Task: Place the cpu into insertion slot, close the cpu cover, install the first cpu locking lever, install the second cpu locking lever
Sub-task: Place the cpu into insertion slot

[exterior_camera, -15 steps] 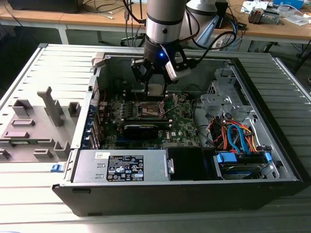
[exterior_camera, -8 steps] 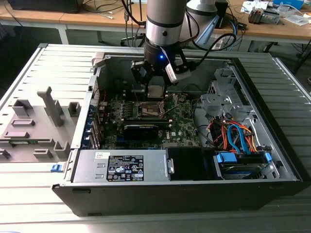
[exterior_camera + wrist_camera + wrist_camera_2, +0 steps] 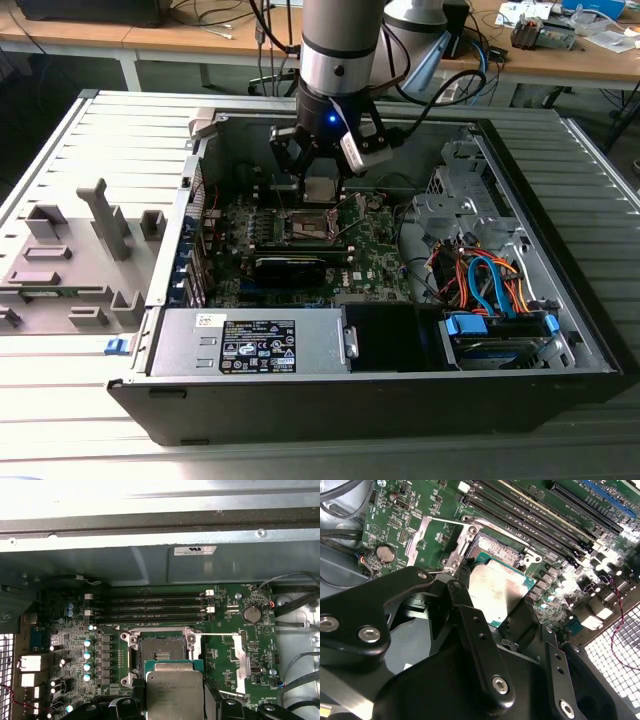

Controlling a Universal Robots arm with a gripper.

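Silver-grey cylindrical arm [image 3: 338,45], small blue light [image 3: 331,119]; black angular jaws, silver screws [image 3: 369,634]

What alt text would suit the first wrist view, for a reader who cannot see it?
The gripper holds a flat, silver square chip close to the empty square socket on a green circuit board. Beyond the socket run long black memory slots, then the grey metal wall of the computer case.

Insertion slot [image 3: 159,652] lies bare — memory sockets [image 3: 150,608] just beside.
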